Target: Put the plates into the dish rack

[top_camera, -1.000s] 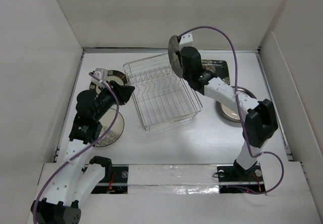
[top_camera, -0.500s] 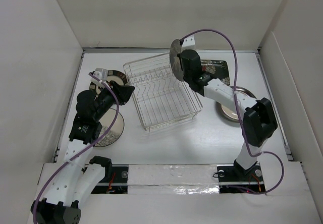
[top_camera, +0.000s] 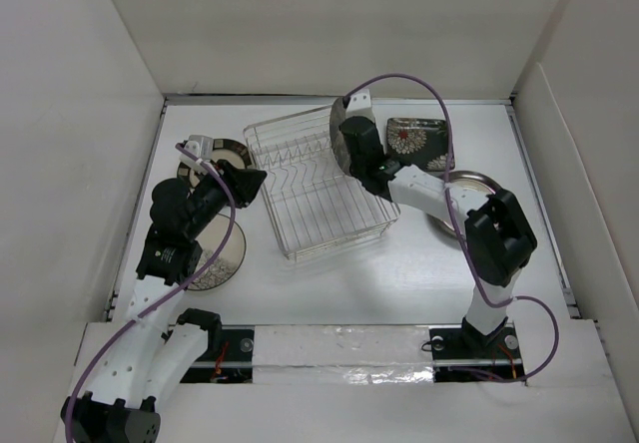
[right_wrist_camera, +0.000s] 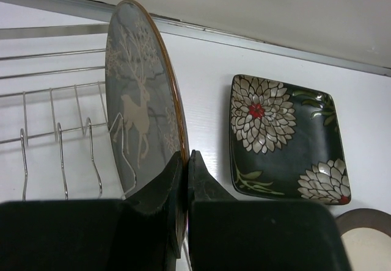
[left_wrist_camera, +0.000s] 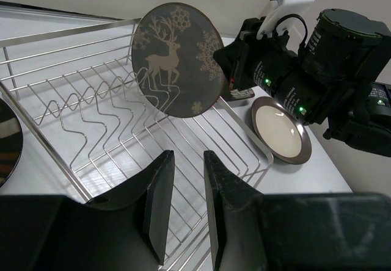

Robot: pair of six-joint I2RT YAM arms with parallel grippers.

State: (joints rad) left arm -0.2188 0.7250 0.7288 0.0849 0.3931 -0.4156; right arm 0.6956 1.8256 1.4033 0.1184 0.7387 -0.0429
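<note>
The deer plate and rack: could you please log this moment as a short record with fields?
right claw: shut on deer plate's rim
deer plate: upright, on edge, over rack's far right part; contact with prongs unclear
rack: on table, between the arms
left claw: open, empty, facing rack
square plate: flat, right of rack
cream plate: flat, right of rack

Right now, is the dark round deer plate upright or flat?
On edge: the deer plate, rim pinched by right gripper, at silver wire rack.
</note>
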